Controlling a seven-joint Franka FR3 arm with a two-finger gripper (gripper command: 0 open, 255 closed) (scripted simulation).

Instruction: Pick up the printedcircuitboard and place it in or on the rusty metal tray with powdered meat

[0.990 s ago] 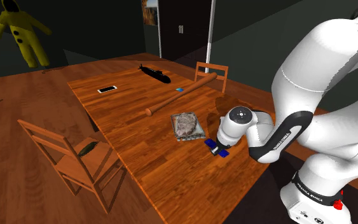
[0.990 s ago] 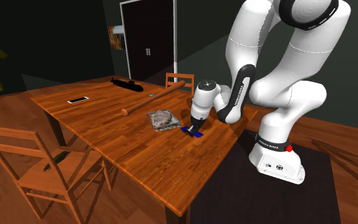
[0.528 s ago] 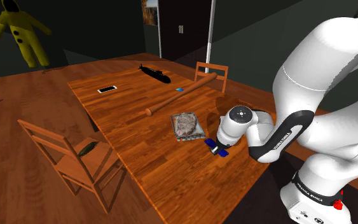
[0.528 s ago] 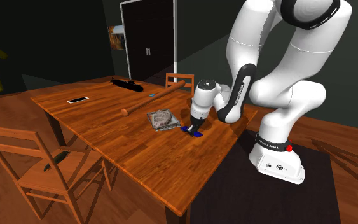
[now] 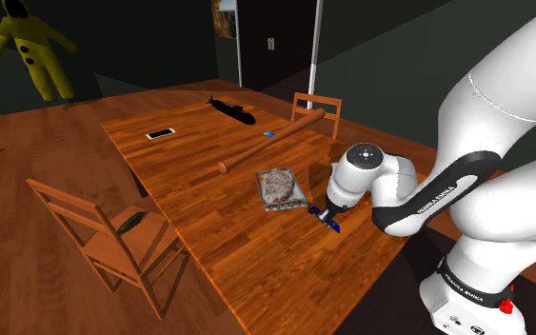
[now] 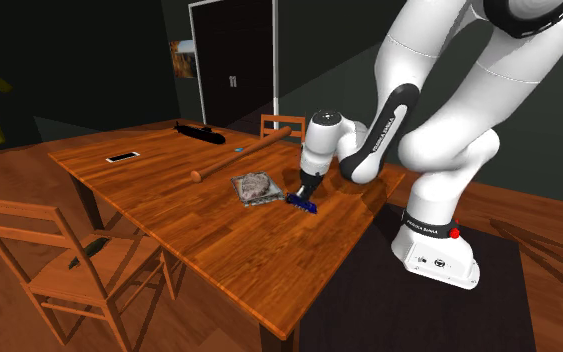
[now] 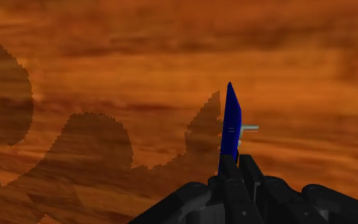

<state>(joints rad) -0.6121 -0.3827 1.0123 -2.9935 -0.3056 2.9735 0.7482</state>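
Observation:
The printed circuit board (image 7: 230,127) is a thin blue plate, seen edge-on and clasped between my black fingers. My gripper (image 5: 328,217) is shut on the board (image 5: 325,218) and holds it just above the wooden table (image 5: 228,238), tilted. The same board (image 6: 301,203) hangs just to the right of the tray in the second exterior view. The rusty metal tray (image 5: 280,187) with a pinkish-grey heap of meat lies flat on the table, just to the shoulder view's left of my gripper (image 6: 303,198). That tray (image 6: 253,187) sits near the table's right half.
A wooden bat (image 5: 270,140), a black submarine model (image 5: 232,109), a white phone (image 5: 161,134) and a small blue item (image 5: 268,133) lie further back on the table. Wooden chairs stand at the near side (image 5: 104,233) and far side (image 5: 313,107).
My gripper has risen off the table with the blue board in it, and the board now hangs tilted above the wood. The arm's upper links have swung to the right in both outside views.

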